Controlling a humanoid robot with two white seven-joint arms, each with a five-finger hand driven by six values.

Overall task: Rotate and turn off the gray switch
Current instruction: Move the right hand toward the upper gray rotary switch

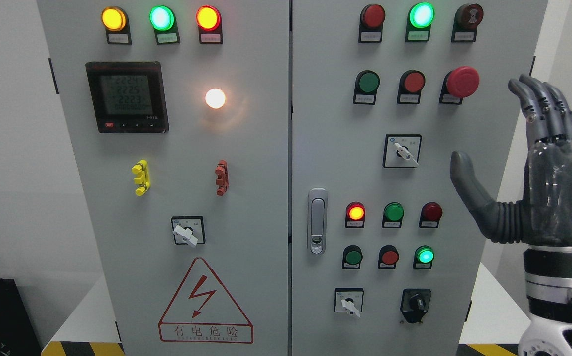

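Here the dark grey jointed fingers (546, 106) of the right hand (538, 183) stand straight up and close together, with the thumb splayed out toward eleven o'clock; the hand is wide open and holds nothing. Its palm faces the panel without touching it, raised upright off a silver and white wrist that rises from the lower right corner.

At about nine o'clock from the thumb, near but apart, sits the task's gray rotary switch (403, 152) on a square black-framed plate, its white lever pointing toward four o'clock. It is mounted on the right door of a tall light-grey metal control cabinet (325, 123). At one o'clock from that switch is a large red mushroom-shaped emergency button (462, 81). At six o'clock from it runs a row of three round lamps, the left one of which is lit as an orange-red indicator lamp (356, 212). Further down, at five o'clock, is a black knob selector (416, 304).

On the left door, well apart from the hand, are a black digital meter (126, 96) with three rows of digits and a red triangular lightning warning sign (205, 301).
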